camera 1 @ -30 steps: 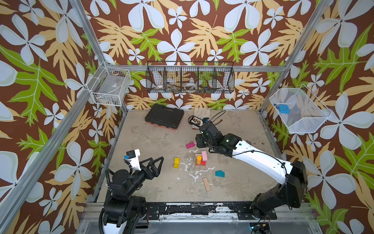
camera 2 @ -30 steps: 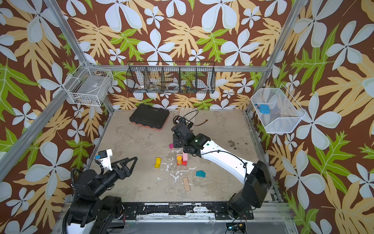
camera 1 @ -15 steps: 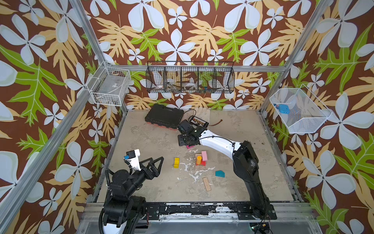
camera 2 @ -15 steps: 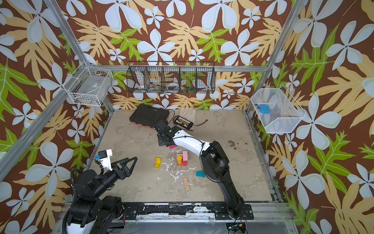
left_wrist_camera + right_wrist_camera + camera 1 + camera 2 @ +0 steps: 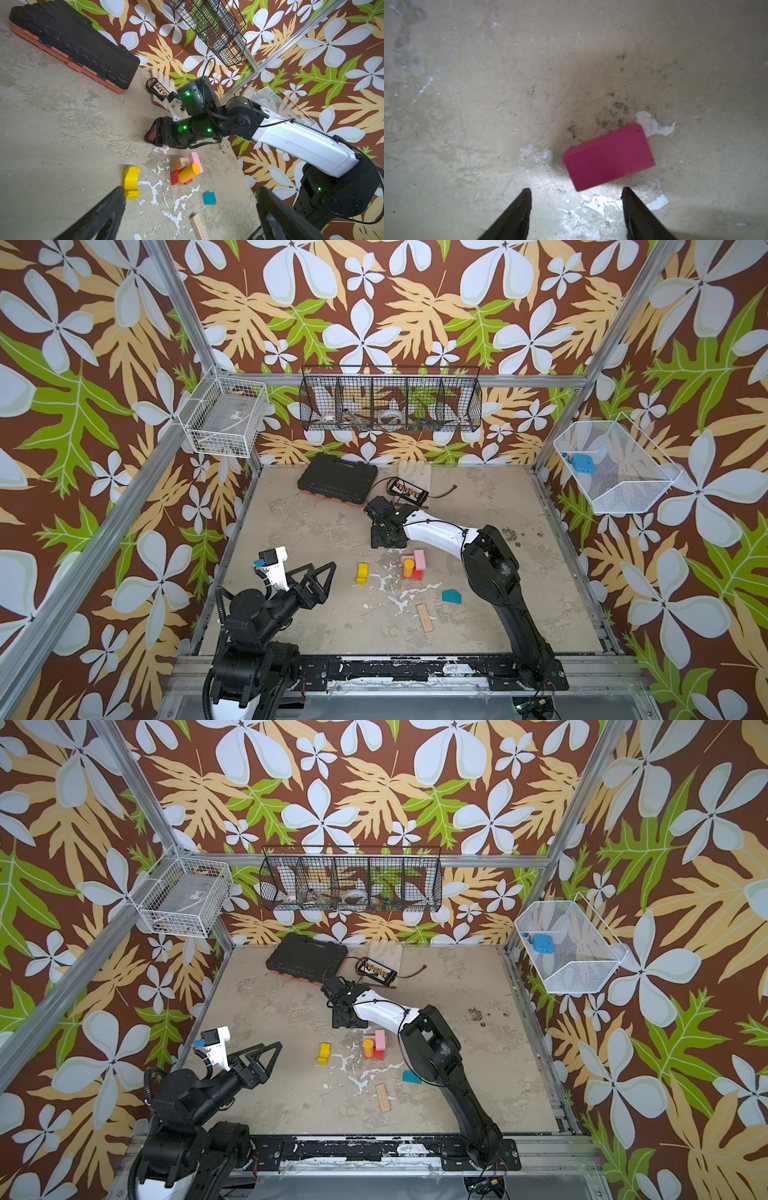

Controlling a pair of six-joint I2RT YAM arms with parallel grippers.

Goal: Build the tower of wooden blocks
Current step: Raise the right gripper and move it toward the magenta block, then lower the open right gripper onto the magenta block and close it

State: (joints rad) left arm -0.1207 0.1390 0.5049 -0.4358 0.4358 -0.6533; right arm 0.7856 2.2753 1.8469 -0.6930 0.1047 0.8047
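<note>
**Block tower: right gripper over the magenta block, nothing held**

The right gripper (image 5: 387, 536) points straight down at the floor (image 5: 307, 531). It is mid-pen, just beyond the stack and not far from the black case (image 5: 336, 482) at the back. In the right wrist view its two fingers stand a fair way apart and grip nothing.

The magenta block (image 5: 609, 159) lies flat on the floor, skewed to the line of the fingers. One corner reaches in between the fingertips and touches neither. In both top views the gripper hides the block. In the left wrist view a sliver of magenta shows through the finger frame.

The left gripper (image 5: 321, 572) hangs at near left, clear of the floor. Its fingers are spread wide and it is empty.

The stack (image 5: 413, 568) is low and sits just right of centre.
- The red block (image 5: 175, 179) is at the base.
- The orange cylinder (image 5: 189, 172) stands upright on it.
- The pink block (image 5: 195, 159) stands on end just behind.
- A plain wood block (image 5: 184, 162) is beside it.
- I cannot tell from these angles whether the pink block stands on the plain block or on the floor.

Loose pieces, all on the floor:
- The yellow arch (image 5: 362, 573) is left of the stack and apart from it.
- The teal block (image 5: 451, 596) is to the near right of the stack.
- The wood bar (image 5: 424, 617) lies flat, nearer still.
</note>
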